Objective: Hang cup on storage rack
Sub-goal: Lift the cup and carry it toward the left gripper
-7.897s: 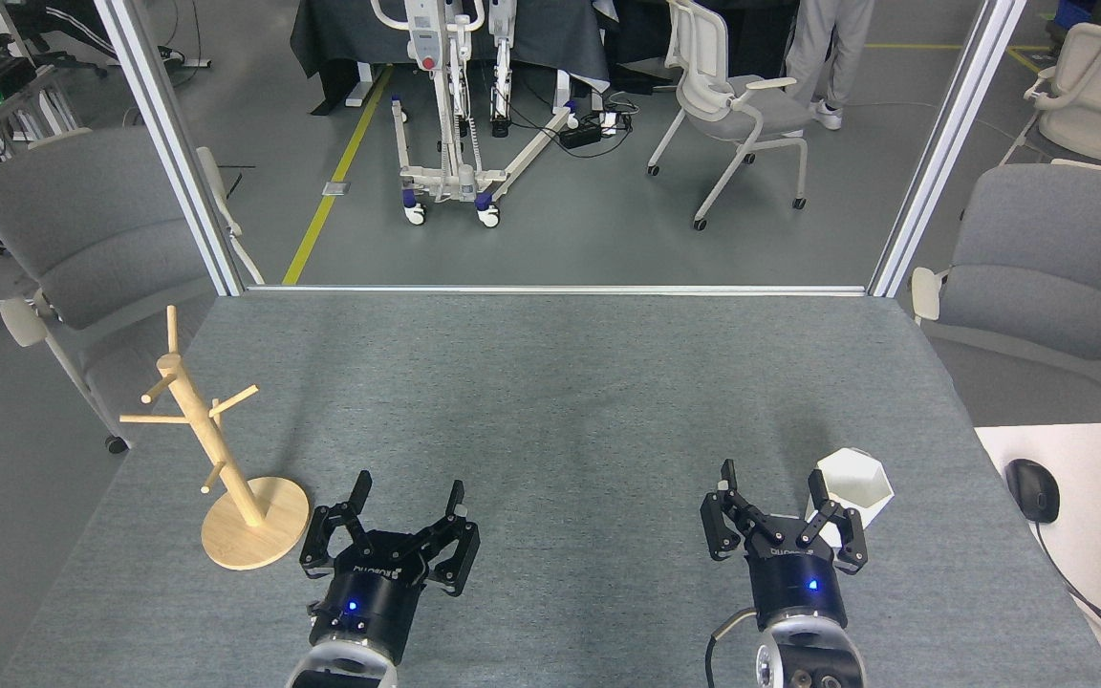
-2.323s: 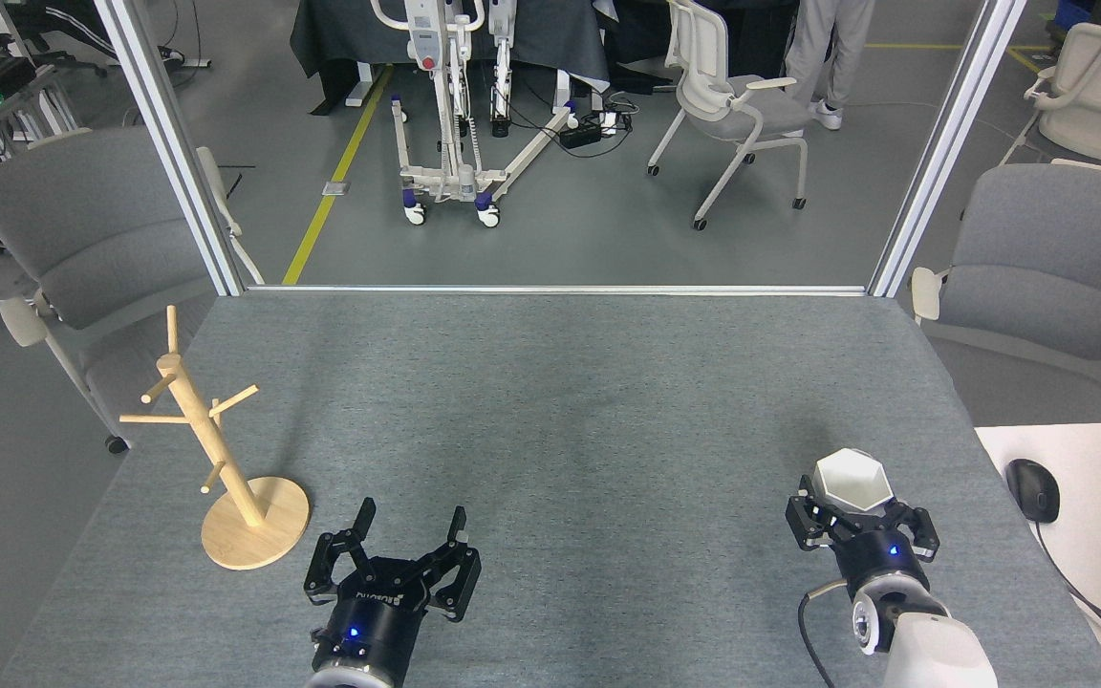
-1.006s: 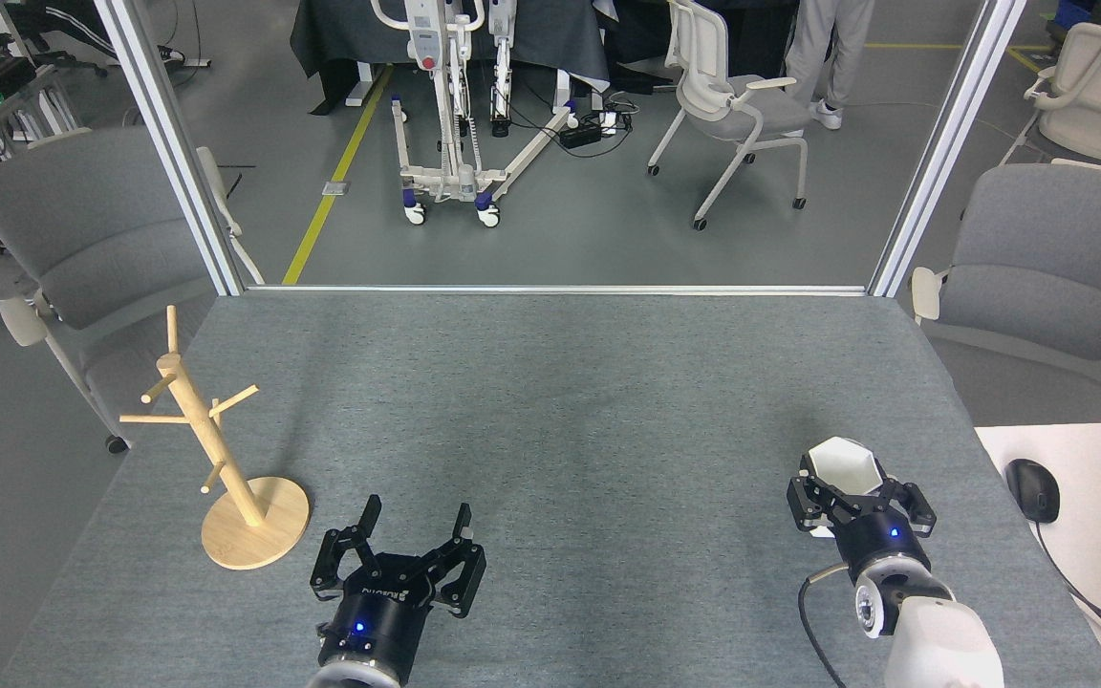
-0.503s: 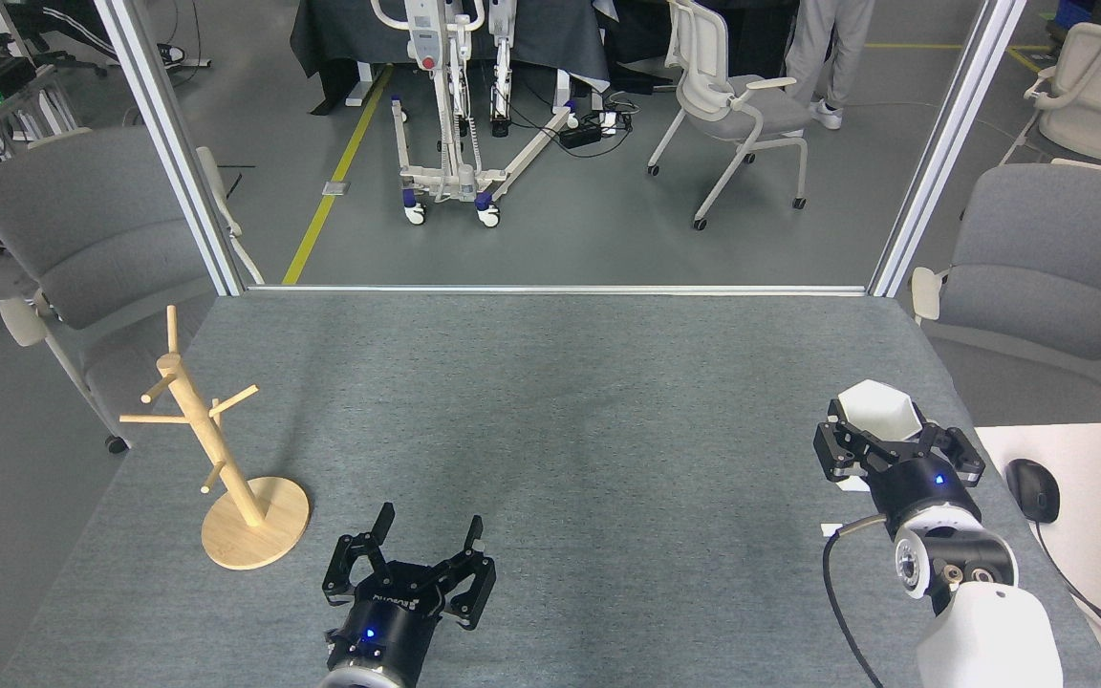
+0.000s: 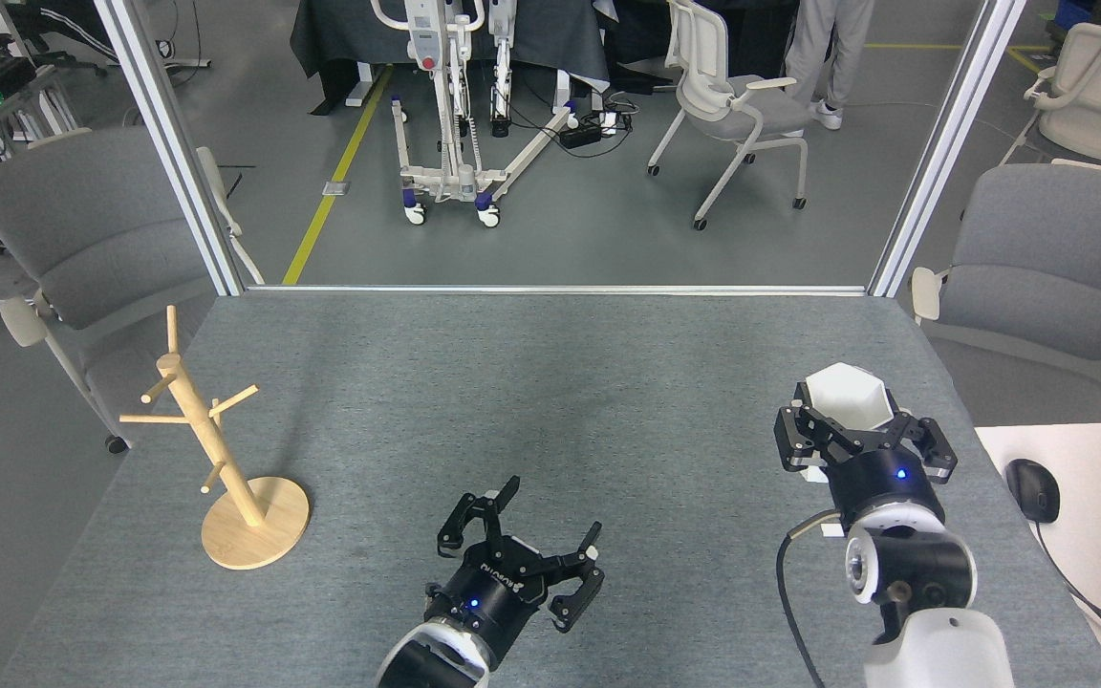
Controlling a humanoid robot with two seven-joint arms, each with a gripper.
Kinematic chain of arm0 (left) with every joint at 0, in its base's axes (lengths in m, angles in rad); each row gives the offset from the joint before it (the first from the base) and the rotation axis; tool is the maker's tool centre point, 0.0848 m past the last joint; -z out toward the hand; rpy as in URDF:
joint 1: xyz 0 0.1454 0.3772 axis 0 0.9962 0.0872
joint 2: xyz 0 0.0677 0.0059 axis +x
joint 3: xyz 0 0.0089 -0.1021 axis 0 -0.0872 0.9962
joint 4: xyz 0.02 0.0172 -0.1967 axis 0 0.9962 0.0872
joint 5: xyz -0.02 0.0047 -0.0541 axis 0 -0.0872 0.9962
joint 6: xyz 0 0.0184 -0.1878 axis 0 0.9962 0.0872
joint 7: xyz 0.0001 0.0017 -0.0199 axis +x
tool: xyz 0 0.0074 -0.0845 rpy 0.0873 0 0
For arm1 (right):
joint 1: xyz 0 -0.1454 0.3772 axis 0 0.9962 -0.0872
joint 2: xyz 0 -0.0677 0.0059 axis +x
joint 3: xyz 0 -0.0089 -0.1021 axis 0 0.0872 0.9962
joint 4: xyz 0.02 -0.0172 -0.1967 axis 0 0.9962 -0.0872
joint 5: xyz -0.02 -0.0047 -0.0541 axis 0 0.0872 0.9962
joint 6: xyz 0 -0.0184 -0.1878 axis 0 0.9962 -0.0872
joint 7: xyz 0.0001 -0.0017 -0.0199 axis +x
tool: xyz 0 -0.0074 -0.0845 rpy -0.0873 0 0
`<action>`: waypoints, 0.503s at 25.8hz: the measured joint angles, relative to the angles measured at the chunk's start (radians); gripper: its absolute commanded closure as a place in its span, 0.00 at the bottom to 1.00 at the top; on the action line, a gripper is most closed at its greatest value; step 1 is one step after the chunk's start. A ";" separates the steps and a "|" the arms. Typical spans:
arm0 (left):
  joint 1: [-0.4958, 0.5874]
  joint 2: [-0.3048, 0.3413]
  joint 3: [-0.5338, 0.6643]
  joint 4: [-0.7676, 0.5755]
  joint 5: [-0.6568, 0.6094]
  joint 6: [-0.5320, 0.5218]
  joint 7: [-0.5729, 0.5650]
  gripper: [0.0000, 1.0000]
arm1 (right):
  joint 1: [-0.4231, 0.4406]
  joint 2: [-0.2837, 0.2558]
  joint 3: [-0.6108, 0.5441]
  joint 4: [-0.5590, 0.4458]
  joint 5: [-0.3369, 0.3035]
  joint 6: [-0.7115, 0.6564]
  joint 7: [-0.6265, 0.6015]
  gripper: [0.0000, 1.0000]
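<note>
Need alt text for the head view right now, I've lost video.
The right claw holds the white cup, lifted at the table's right side. The left claw is open and empty near the front middle. The wooden rack stands far left, pegs bare.

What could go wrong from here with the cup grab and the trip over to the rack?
1. The right gripper holds the cup near its rim, with most of it hanging below the fingers; it might tilt or slip in transit.
2. The storage rack stands at the table's far left, and the open left gripper sits between, so the arms could clash.
3. The pegs are thin; a bump may tip the rack.
</note>
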 measured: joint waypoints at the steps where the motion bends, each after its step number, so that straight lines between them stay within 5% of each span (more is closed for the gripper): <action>1: -0.025 0.000 -0.017 0.010 -0.001 -0.005 -0.008 0.01 | -0.004 0.006 0.034 -0.003 0.024 0.056 0.006 0.75; 7: -0.126 -0.008 -0.070 0.081 -0.002 -0.066 -0.055 0.01 | -0.034 0.050 0.314 -0.003 0.163 0.395 0.063 0.75; 13: -0.196 -0.026 -0.088 0.176 0.006 -0.101 -0.074 0.00 | -0.038 0.122 0.433 0.005 0.255 0.495 0.086 0.75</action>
